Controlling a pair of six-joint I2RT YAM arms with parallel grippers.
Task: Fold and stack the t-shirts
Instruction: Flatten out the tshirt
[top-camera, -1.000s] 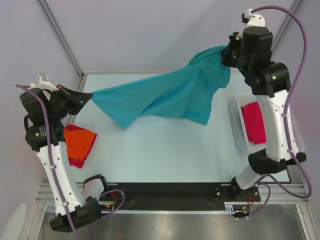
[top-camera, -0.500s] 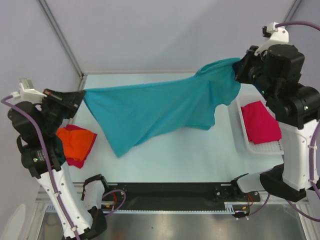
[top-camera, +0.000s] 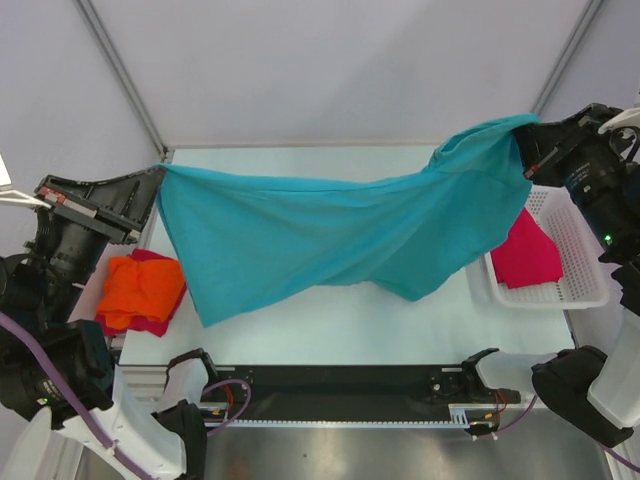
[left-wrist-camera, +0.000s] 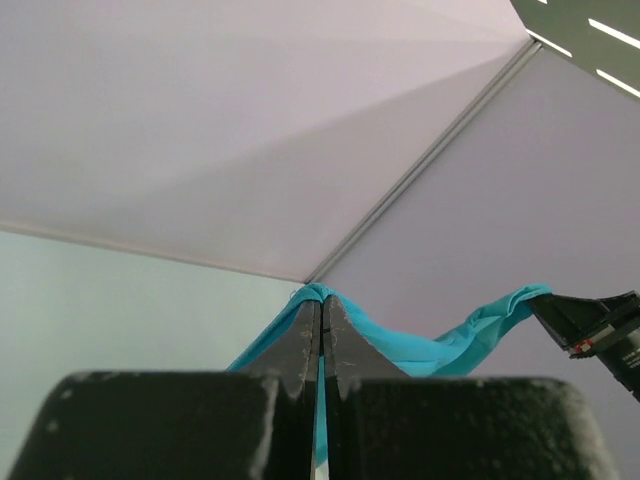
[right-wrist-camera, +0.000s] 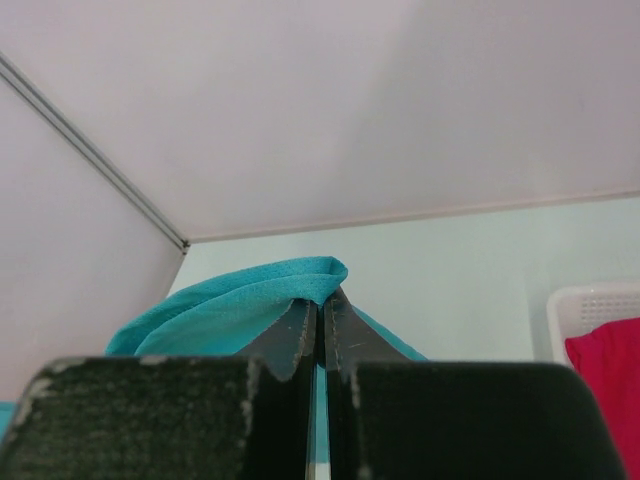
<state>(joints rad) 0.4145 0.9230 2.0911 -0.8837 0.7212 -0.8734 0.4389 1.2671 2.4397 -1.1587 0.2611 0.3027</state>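
- The teal t-shirt (top-camera: 330, 235) hangs stretched above the tabletop (top-camera: 330, 320), spanning its width.
- A white basket (top-camera: 580, 260) at the right edge holds a magenta-pink t-shirt (top-camera: 525, 255).
- An orange t-shirt (top-camera: 140, 290) lies at the left edge.
- The left claw (top-camera: 160, 172) and the right claw (top-camera: 520, 135) each pinch one end of the teal cloth.

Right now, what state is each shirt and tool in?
teal t-shirt: lifted, stretched between both tools
left tool: shut on the teal t-shirt
right tool: shut on the teal t-shirt
orange t-shirt: folded, lying on the red t-shirt
pink t-shirt: crumpled in the white basket
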